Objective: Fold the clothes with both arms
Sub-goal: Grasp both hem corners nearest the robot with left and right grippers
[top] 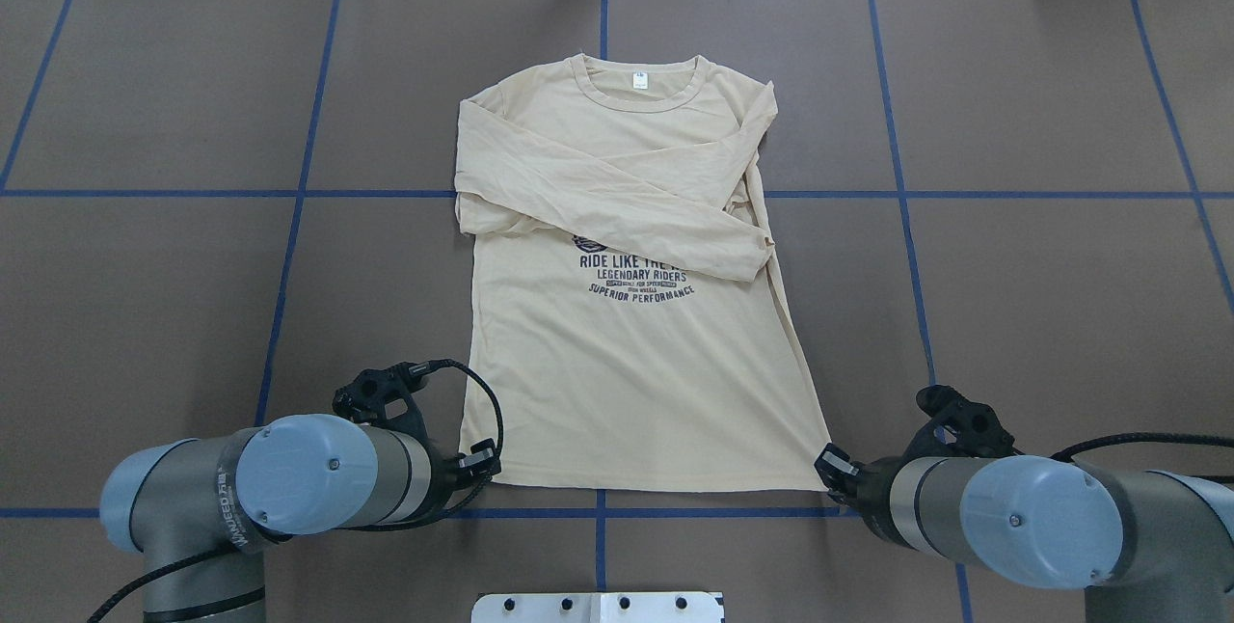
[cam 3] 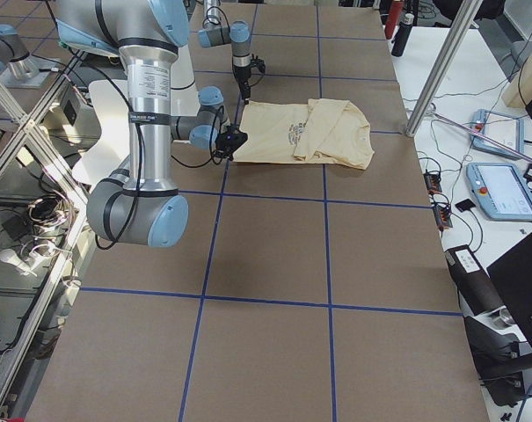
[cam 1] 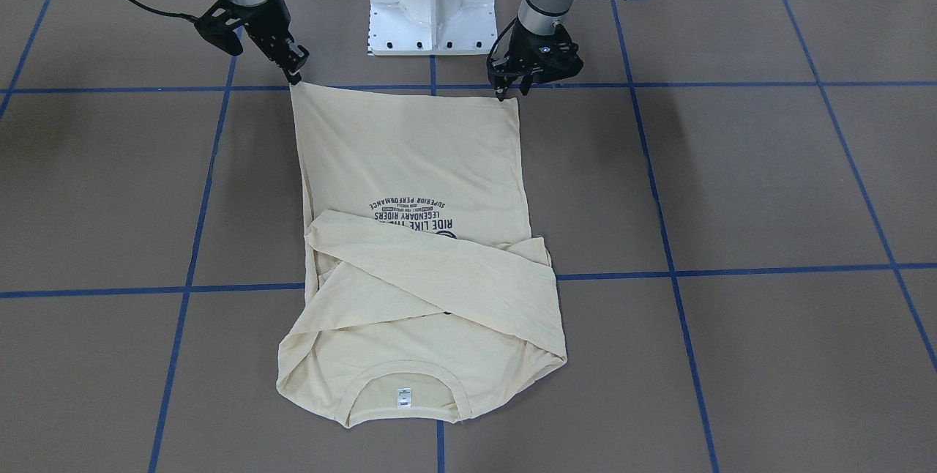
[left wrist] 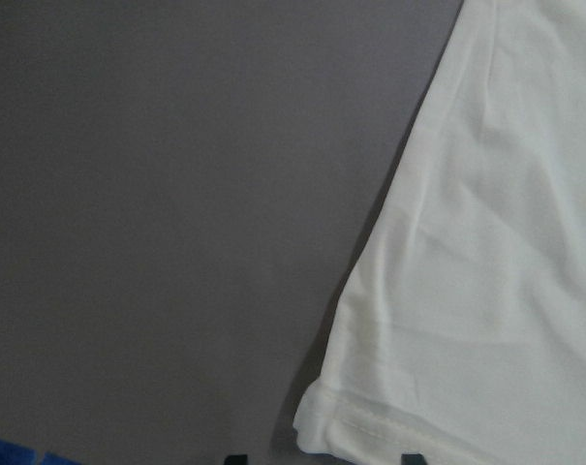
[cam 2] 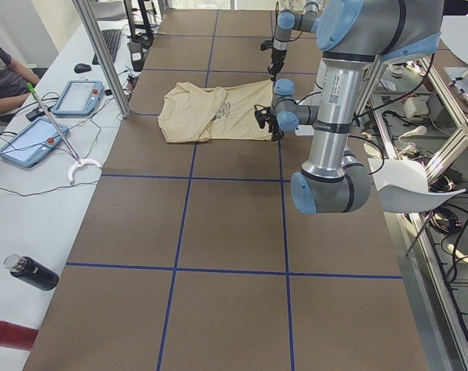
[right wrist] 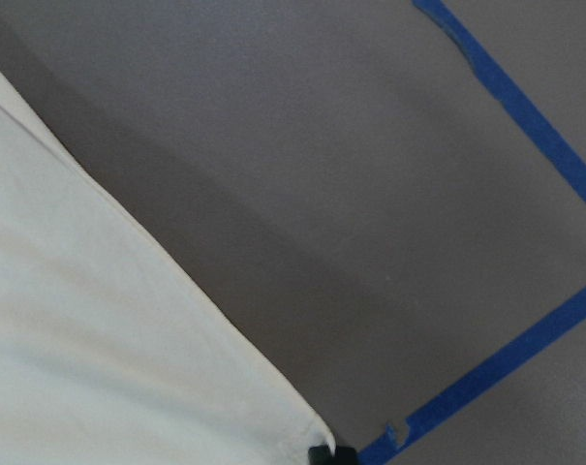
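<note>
T-shirt [top: 627, 372] flat; fingers [cam 1: 292, 64] seemingly at hem corners

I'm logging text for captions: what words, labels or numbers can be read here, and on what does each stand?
"RIDE LIKE THE": T-shirt front; the line's end is hidden under the folded sleeve.
"LEGENDARY RIDERS": shirt front, the line below.
"SUPERIOR PERFORMANCE": shirt front, bottom line.
Tiny print lines between these: too small to read.
Neck label: too small to read.
Lettering on the left arm: too blurred to read.

Crossed sleeves [top: 617, 203] cover the top of the print [top: 641, 281] (emblem [top: 589, 244] mostly hidden), cutting its first line short
</note>
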`<control>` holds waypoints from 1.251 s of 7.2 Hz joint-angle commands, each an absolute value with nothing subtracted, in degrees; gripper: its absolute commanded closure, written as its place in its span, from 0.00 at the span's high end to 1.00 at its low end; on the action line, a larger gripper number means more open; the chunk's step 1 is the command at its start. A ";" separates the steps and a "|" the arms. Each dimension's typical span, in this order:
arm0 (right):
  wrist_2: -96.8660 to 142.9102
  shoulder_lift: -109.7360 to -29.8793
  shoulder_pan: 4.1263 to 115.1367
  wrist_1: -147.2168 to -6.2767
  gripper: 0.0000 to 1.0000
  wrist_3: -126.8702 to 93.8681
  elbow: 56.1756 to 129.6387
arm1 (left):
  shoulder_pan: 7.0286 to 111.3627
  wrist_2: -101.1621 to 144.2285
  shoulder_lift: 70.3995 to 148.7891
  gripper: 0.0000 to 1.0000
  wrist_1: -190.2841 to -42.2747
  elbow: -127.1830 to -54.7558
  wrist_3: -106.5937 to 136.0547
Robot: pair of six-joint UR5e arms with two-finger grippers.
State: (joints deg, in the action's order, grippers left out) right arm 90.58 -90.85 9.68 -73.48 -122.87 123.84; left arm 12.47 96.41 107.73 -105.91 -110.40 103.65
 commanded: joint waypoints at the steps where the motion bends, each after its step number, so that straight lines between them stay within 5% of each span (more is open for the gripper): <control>1: 90.62 -90.88 9.76 -73.48 0.00 -122.87 123.84 | 12.48 96.33 107.84 0.51 -105.91 -109.86 103.71; 2: 90.62 -90.88 9.67 -73.48 0.00 -122.87 123.75 | 12.48 96.33 108.10 0.44 -105.91 -109.60 103.71; 4: 90.62 -90.88 9.67 -73.48 0.00 -122.87 123.75 | 12.66 96.33 108.28 0.00 -105.91 -109.69 103.89; 9: 90.70 -90.88 8.88 -73.48 0.00 -122.87 124.97 | 13.28 96.24 106.18 0.00 -105.30 -118.37 105.72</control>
State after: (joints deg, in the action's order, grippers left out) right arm 90.63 -90.85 9.42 -73.48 -122.87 124.13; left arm 13.67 96.18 107.32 -105.56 -115.43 104.55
